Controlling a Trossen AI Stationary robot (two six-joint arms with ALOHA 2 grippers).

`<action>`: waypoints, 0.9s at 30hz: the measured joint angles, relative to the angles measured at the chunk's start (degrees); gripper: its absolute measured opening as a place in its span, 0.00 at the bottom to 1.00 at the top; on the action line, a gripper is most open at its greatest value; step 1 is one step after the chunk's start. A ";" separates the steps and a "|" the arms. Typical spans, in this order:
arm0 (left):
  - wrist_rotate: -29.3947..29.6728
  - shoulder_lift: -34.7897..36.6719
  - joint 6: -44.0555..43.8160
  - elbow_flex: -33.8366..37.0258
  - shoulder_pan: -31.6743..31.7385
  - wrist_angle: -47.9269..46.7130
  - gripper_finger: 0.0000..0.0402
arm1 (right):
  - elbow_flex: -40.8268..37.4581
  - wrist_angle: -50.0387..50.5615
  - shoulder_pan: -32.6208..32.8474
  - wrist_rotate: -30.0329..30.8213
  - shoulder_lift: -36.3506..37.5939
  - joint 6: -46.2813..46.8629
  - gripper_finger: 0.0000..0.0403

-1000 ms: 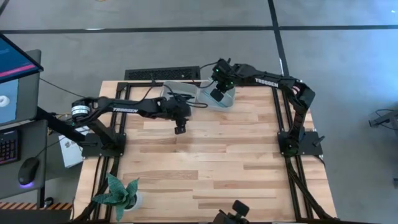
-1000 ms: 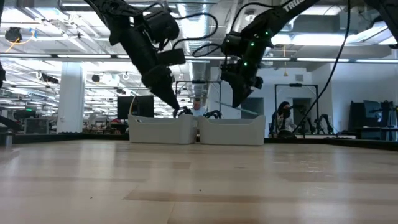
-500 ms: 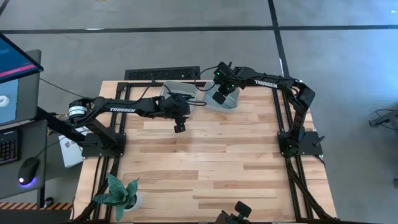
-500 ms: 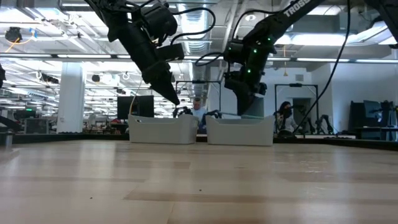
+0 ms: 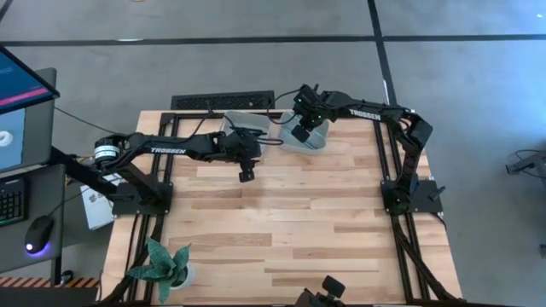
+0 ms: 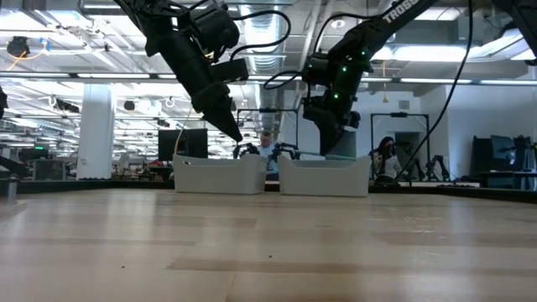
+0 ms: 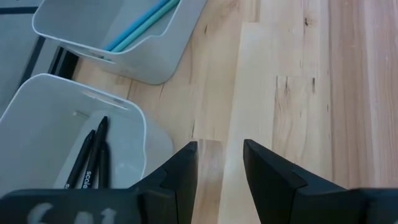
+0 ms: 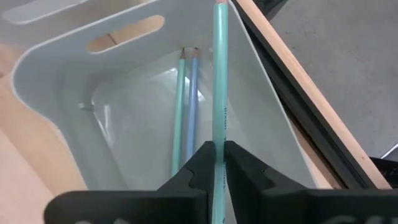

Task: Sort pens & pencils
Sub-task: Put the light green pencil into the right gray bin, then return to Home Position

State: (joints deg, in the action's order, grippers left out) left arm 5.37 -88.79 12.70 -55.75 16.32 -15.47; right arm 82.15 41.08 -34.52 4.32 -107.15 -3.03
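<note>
Two white bins stand side by side at the table's far edge. The left bin [image 5: 241, 126] has three black sticks [image 7: 93, 155] lying on its floor. The right bin [image 5: 313, 141] holds two pale teal-blue sticks [image 8: 184, 106] that lie with their tips at its left wall. My right gripper [image 5: 300, 130] reaches down into the right bin, shut on a third teal-blue stick [image 8: 219, 74]. My left gripper [image 7: 219, 163] hangs open over bare wood just in front of the left bin, with nothing between its fingers. My right gripper pinches the teal-blue stick's shaft [image 8: 219, 138] between its two fingers. The fingers slant down from above and the stick lies across them, nearly level. Its far end [image 8: 219, 7] points to the bin's left wall; whether it touches there, I cannot tell.
A black grille [image 5: 223, 101] lies behind the bins at the far edge. A potted plant [image 5: 162, 264] stands at the near left corner. Bare wooden tabletop [image 5: 281, 222] spreads in front of the bins. A monitor and keyboard sit off the table's left side.
My right gripper has sunk with the teal-blue stick into the right bin, and the stick is still nearly level. The right bin has slid a little toward the table's right edge, away from the left bin.
</note>
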 joint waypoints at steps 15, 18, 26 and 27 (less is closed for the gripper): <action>0.48 0.08 0.29 0.00 0.00 -0.05 0.30 | 1.78 1.70 -0.05 0.64 0.14 0.02 0.33; 3.22 1.28 1.62 0.00 0.10 0.30 0.30 | 5.89 3.80 -0.36 1.23 1.58 0.00 0.34; 1.94 13.26 -0.06 0.00 5.86 3.04 0.30 | 12.22 -0.88 -2.06 2.57 13.69 -0.42 0.36; 0.85 15.36 -0.37 0.00 7.04 3.22 0.30 | 12.22 -1.21 -2.43 2.48 15.78 -0.44 0.36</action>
State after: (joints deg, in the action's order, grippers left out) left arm 6.23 -73.44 12.34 -55.75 23.35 -12.25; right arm 94.37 39.87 -36.95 6.80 -91.37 -3.46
